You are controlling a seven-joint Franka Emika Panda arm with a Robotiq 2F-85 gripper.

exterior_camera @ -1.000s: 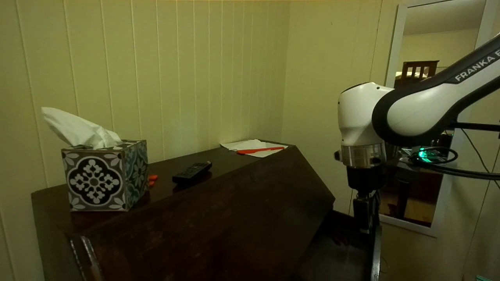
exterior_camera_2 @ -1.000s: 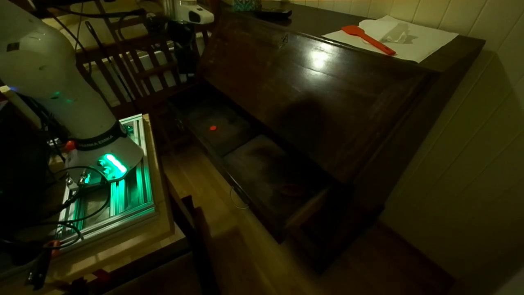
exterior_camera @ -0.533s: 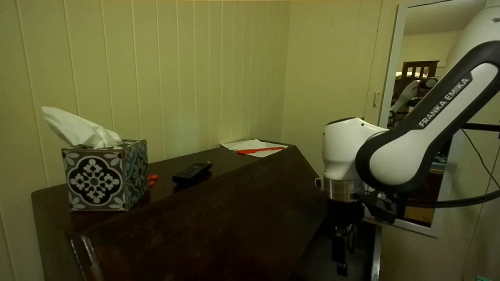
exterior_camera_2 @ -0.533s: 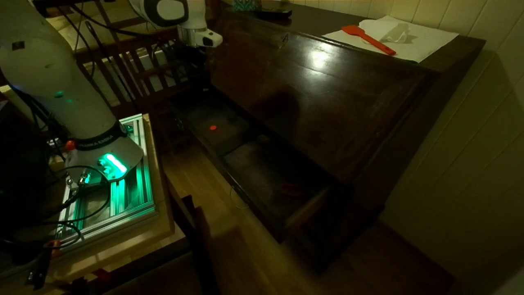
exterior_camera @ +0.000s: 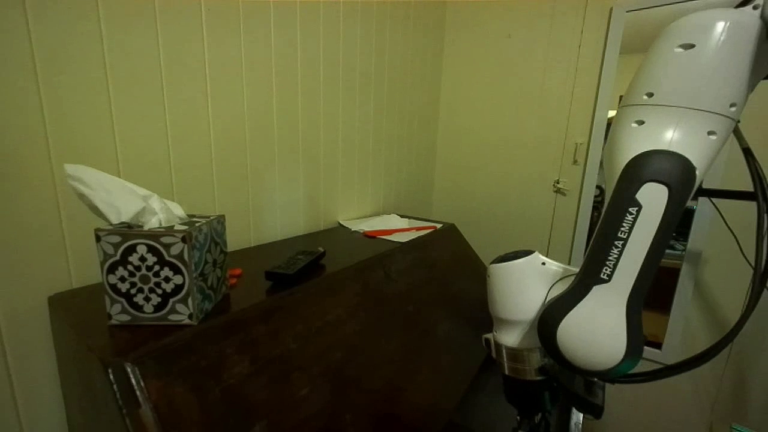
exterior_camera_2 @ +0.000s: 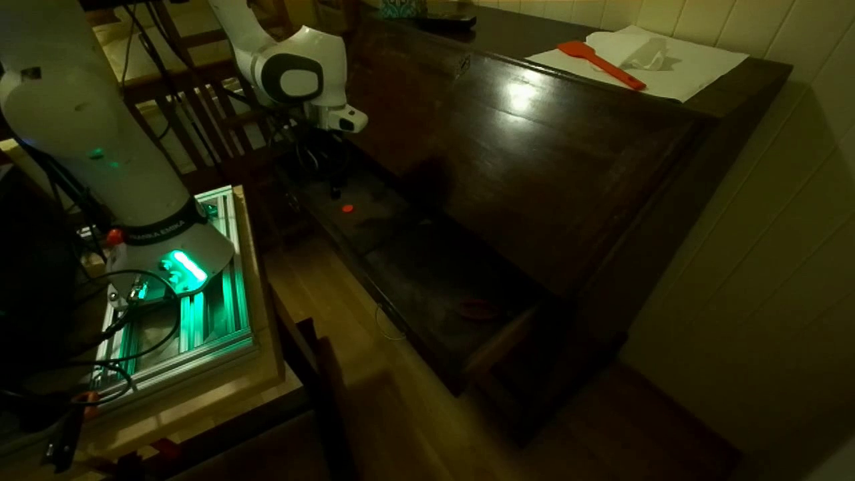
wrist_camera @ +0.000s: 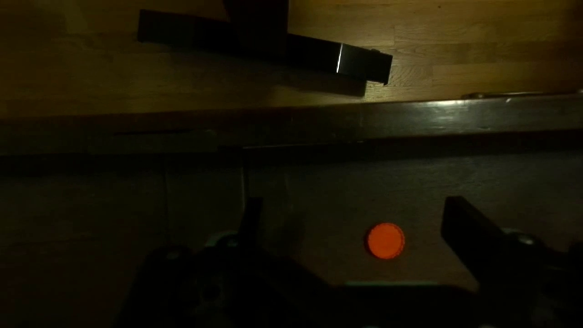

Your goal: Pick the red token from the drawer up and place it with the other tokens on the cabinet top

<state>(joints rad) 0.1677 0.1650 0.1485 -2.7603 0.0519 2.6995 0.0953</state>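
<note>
The tool [wrist_camera: 354, 204] hung over the drawer [wrist_camera: 410, 119], its fingers spread wide. In the wrist view the red token [wrist_camera: 386, 240] showed between them, flat in the drawer, touching neither. The other tokens [exterior_camera: 234, 274] sat on the cabinet top [exterior_camera: 348, 247] beside the tissue box [exterior_camera: 147, 273]; a red spatula [exterior_camera_2: 602, 65] lay across white paper [exterior_camera_2: 701, 67].
</note>
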